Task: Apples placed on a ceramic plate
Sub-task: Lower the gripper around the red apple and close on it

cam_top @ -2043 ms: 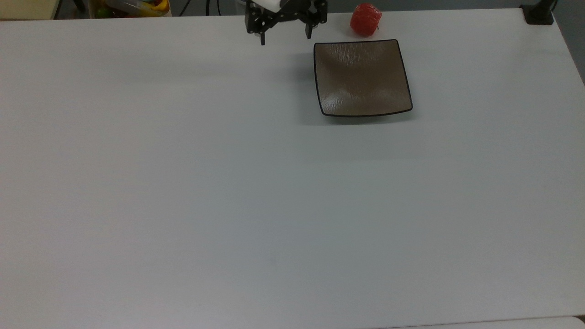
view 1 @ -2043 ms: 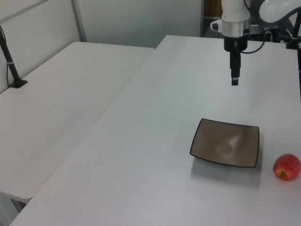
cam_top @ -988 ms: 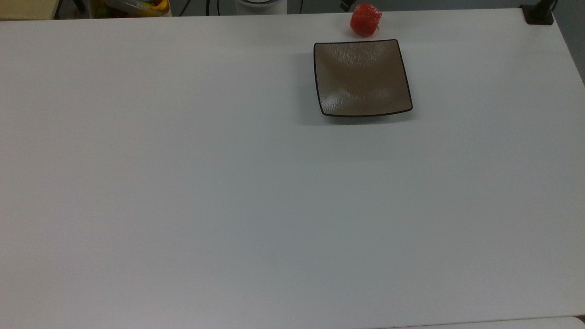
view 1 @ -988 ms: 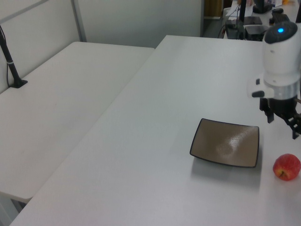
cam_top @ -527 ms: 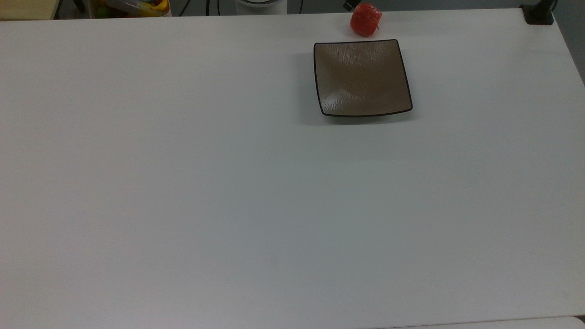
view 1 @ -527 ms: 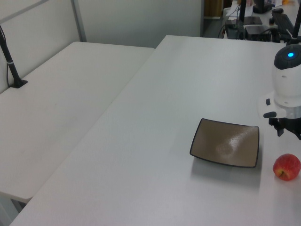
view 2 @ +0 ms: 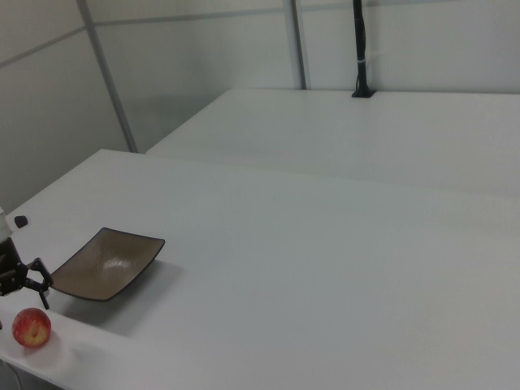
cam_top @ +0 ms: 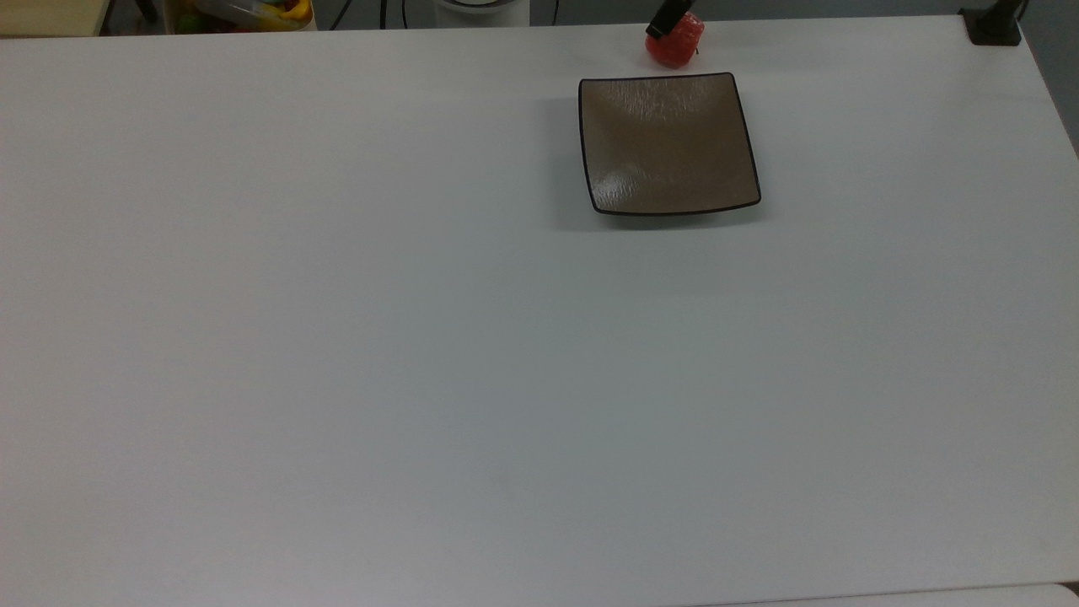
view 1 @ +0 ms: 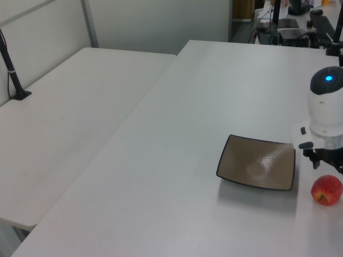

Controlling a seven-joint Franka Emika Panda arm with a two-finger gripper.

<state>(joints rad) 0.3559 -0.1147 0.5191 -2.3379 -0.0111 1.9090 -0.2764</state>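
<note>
Beside the ceramic plate (view 1: 257, 169), just off its rim on the bare desk (cam_top: 337, 337): apple (view 1: 326, 189), not yet plated | my claw (view 2: 20, 286), two seconds ago well away over the desk, has dropped to hover just above the apple | fingers look apart, nothing gripped | grasp comes next, I judge

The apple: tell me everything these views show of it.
The apple is small, round and red, paler and yellowish at one end. It sits on the white table just off one edge of the square brown plate, not touching it. The plate holds nothing. The pincer hangs close above the apple, not gripping it.
</note>
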